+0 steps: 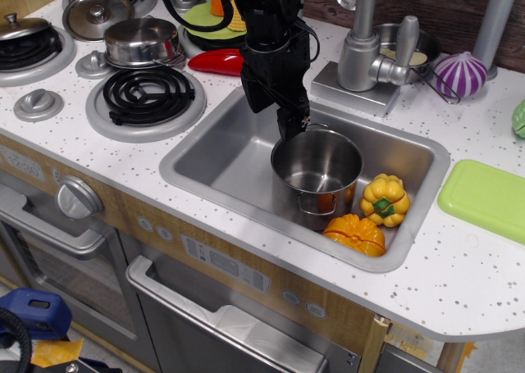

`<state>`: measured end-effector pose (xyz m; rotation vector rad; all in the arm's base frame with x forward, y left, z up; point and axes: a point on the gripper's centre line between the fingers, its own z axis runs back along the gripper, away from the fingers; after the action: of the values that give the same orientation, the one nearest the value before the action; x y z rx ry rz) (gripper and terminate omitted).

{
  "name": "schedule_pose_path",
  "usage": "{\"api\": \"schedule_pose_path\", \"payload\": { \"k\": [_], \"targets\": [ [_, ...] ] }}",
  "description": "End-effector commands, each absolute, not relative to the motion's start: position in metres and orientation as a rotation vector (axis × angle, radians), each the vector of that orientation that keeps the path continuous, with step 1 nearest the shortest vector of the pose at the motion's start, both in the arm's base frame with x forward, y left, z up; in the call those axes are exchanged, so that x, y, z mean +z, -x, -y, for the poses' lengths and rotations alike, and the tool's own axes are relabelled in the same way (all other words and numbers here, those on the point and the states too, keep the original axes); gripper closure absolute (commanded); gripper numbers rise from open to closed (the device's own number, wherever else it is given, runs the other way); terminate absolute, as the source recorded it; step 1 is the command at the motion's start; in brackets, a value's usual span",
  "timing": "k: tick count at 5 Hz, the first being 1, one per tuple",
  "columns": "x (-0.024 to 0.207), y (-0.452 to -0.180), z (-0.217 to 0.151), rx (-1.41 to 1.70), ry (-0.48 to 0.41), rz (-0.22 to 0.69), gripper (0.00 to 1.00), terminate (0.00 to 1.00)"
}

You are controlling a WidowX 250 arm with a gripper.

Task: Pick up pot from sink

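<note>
The pot (318,175) is a shiny steel cylinder with no lid. It stands upright in the right half of the sink (215,161), and one loop handle shows at its front. My black gripper (273,124) hangs over the sink's back edge, just behind and left of the pot. Its fingers are apart. The right fingertip (292,127) reaches down to the pot's back-left rim, and the left one is outside the pot over the basin wall. Nothing is held.
A yellow pepper (384,199) and an orange pepper (355,232) lie in the sink against the pot's right and front. The faucet (371,55) stands behind. A red pepper (215,61), a squat steel pot (141,41) and burners (148,96) are at the left. A green board (486,197) is at the right.
</note>
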<state>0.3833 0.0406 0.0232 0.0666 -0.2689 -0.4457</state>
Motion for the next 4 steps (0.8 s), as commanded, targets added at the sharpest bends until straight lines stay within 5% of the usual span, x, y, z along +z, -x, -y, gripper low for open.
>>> {"api": "schedule_pose_path", "payload": {
  "k": [1,3,4],
  "targets": [
    [0.023,-0.383,-0.041,-0.446,-0.067,0.269,0.0,0.0],
    [0.004,-0.386,-0.05,-0.434,0.034,0.281,0.0,0.0],
    [-0.01,-0.383,-0.054,-0.404,0.05,0.303,1.0,0.0]
  ]
}}
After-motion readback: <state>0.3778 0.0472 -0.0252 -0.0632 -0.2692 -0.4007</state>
